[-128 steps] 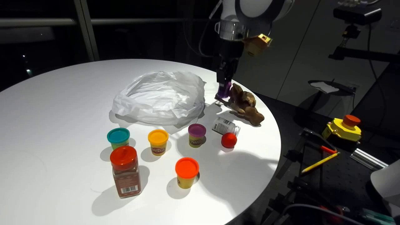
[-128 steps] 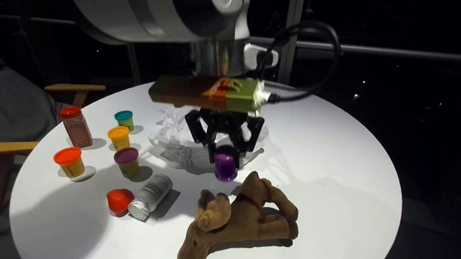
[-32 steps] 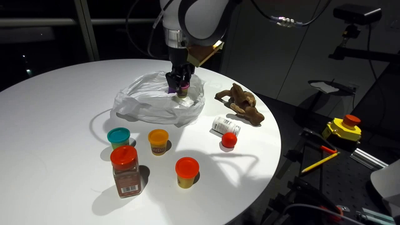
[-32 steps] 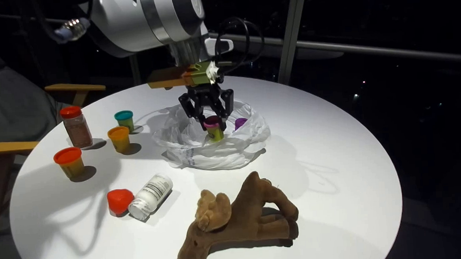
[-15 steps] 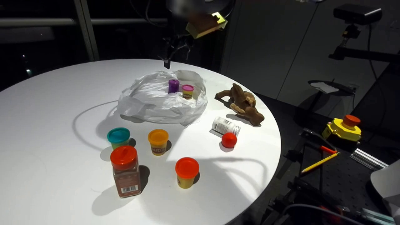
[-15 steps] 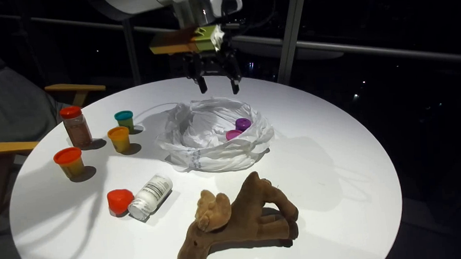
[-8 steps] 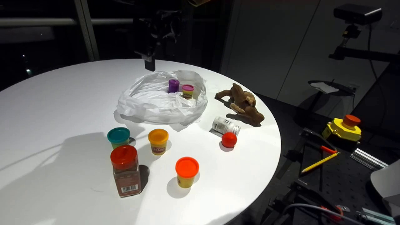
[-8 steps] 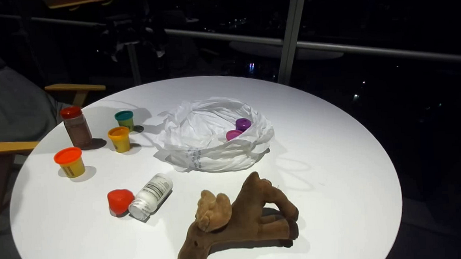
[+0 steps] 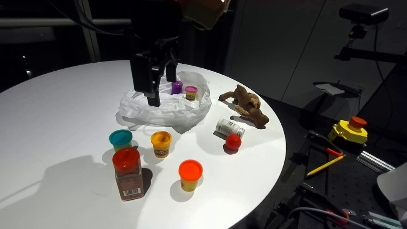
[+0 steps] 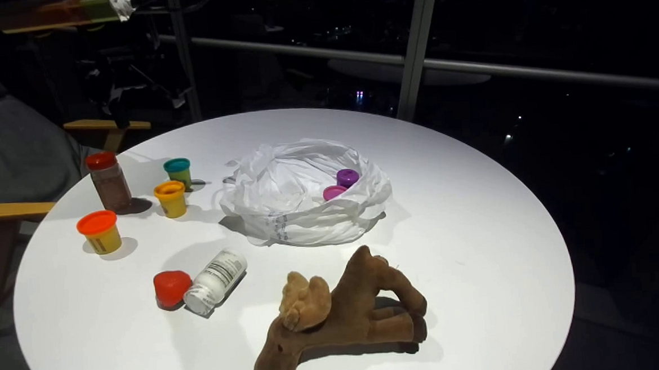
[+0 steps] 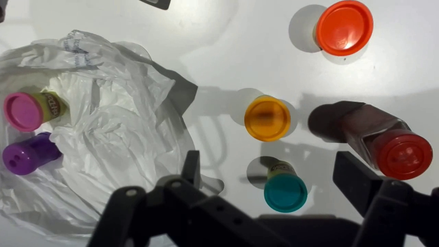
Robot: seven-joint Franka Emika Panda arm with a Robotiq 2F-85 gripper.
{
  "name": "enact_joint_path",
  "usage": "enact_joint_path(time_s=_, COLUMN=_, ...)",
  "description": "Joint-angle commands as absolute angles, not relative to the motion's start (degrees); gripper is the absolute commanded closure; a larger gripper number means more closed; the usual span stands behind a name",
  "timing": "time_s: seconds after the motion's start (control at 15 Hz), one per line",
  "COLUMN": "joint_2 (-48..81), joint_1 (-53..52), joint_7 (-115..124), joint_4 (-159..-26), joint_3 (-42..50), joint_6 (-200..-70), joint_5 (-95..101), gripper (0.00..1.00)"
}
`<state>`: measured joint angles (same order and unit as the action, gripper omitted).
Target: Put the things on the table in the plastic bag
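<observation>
I had the gripper [image 11: 272, 173] raised off the plastic bag [image 10: 315, 226], jaws wide apart. Roughly two seconds earlier I had watched it down inside the bag with its fingers [image 11: 191, 168] around the pink-lidded jar [image 9: 191, 94]; a second earlier it hung over the bag, jaws already parted. Since then it had swung across, so that in my wrist view the teal-lidded jar [image 11: 285, 192] showed in the gap between the fingers; in both exterior views the gripper was up higher than the jars.

The pink-lidded jar had stayed in the bag, just beside the purple container [image 9: 176, 88]. On my earliest look, that container had been the thing clamped in the jaws, over the table [image 10: 480, 256] near the brown plush toy [image 10: 353, 313], and the pink-lidded jar had stood on the table too.

The others I found where they had been. The teal-lidded jar and the orange-lidded jar [image 11: 267, 118] stood upright near each other, with the taller red-lidded brown jar [image 9: 128, 181] close by and the small red-lidded jar [image 9: 190, 175] upright a little apart. The white bottle [image 10: 217, 280] lay on its side with the red rounded object [image 10: 171, 288] just beside its end; whether the two touched, I could not tell. The plush toy lay on its side, near the bag. A broad shadow [image 9: 73, 181] had shifted across the table to beside the brown jar.
</observation>
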<state>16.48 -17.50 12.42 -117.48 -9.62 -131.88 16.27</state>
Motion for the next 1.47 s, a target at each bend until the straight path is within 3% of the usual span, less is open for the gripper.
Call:
enact_joint_path(time_s=0.0, joint_2=16.52, joint_1=-17.51, joint_7=12.37, joint_4=-117.39, joint_3=-9.59, joint_6=-131.77, joint_5=16.22, gripper=0.0)
enact_joint_path(time_s=1.4, joint_2=25.39, joint_1=-18.41, joint_7=12.17, joint_4=-112.58, joint_3=-9.4, joint_6=-134.08, joint_5=15.24, gripper=0.0)
